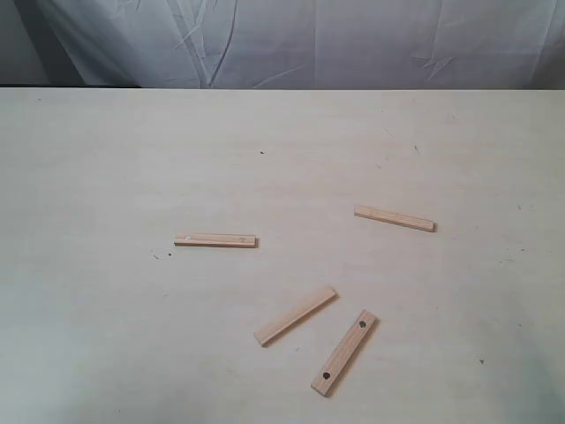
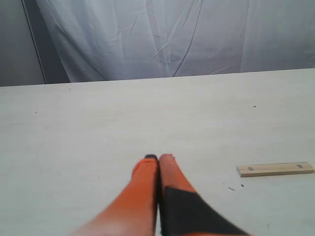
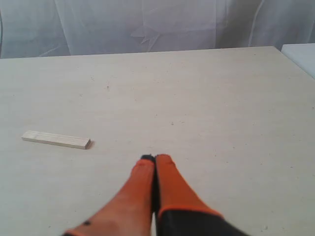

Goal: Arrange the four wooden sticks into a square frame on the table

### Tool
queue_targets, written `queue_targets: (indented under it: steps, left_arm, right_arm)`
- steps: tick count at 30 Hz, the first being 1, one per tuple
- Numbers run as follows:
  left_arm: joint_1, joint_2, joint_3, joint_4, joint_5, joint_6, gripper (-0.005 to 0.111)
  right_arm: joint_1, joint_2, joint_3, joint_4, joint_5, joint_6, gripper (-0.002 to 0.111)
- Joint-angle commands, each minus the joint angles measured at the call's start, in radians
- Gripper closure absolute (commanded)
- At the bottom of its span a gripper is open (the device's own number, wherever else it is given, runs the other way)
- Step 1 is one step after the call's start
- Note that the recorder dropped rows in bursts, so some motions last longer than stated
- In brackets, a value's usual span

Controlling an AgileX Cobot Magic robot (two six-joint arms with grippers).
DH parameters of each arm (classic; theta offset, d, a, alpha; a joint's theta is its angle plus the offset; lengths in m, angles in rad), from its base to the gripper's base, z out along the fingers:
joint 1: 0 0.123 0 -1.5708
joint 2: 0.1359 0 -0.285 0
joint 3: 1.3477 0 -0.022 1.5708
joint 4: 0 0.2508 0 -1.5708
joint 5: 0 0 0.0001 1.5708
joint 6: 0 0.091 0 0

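Observation:
Four tan wooden sticks lie apart on the table [image 1: 106,159], forming no square. One stick [image 1: 216,239] lies flat at centre left, another [image 1: 395,218] at the right. A third [image 1: 296,315] slants near the front, and beside it lies a stick with two dark holes [image 1: 344,352]. Neither arm shows in the exterior view. My left gripper [image 2: 158,158] is shut and empty, with a holed stick [image 2: 275,169] off to its side. My right gripper [image 3: 155,158] is shut and empty too, a plain stick [image 3: 56,139] lying apart from it.
A white crumpled cloth [image 1: 291,40] hangs behind the table's far edge. Small dark specks [image 1: 262,152] dot the tabletop. A pale surface corner [image 3: 301,53] shows past the table's edge in the right wrist view.

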Motion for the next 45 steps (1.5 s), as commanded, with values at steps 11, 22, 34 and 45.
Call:
queue_targets:
  steps: [11, 22, 34, 45]
  left_arm:
    - [0.002, -0.007, 0.002, -0.001, -0.010, -0.004, 0.107]
    - [0.002, -0.007, 0.002, 0.018, -0.203, -0.004, 0.107]
    - [0.002, -0.007, 0.002, 0.018, -0.462, -0.004, 0.107]
    - [0.002, 0.011, -0.025, 0.013, -0.536, -0.086, 0.107]
  right_arm:
    - [-0.002, -0.005, 0.002, 0.001, -0.012, -0.003, 0.108]
    - [-0.002, -0.005, 0.002, 0.001, -0.009, -0.003, 0.108]
    - [-0.002, -0.005, 0.002, 0.001, -0.009, -0.003, 0.108]
    - [-0.002, -0.005, 0.002, 0.001, -0.011, -0.003, 0.108]
